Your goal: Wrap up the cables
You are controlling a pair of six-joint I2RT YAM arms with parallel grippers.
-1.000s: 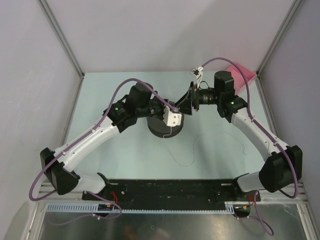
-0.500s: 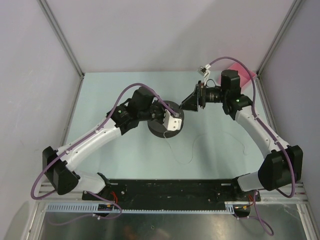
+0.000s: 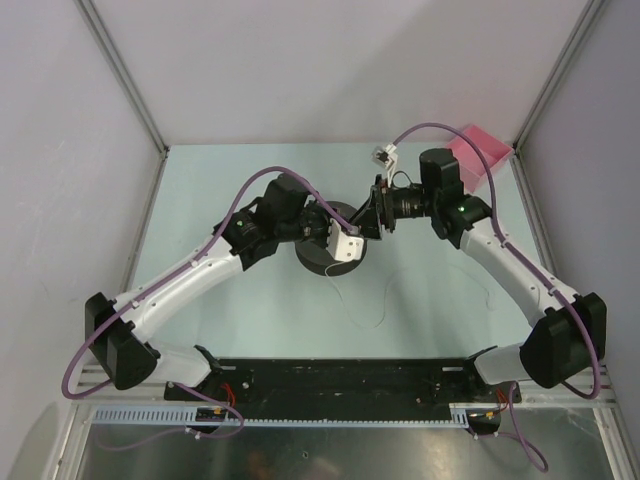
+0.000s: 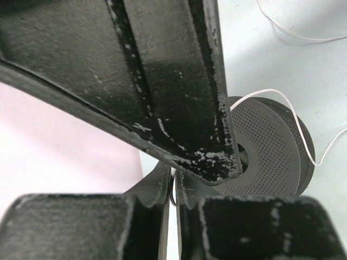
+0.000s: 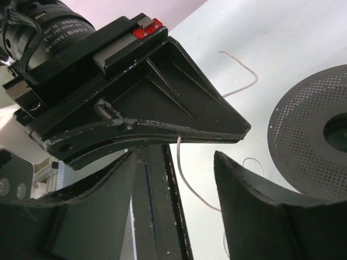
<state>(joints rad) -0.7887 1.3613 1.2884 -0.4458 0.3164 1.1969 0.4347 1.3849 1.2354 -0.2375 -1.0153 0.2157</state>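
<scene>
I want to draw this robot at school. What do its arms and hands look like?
The left arm and right arm are white tubes with chunky black joints. A purple cable loops along each, and a tiny green light glows near each wrist. The left hand and right hand have scratched black wedge fingers; the right has a small red tag.

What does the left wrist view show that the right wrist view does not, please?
Only the left wrist view shows the wire arching over the rim of the spool. Only the right wrist view shows a red tab and a motor, with wire dropping below them. Both show the perforated grey spool and thin whitish wire on the pale table.
</scene>
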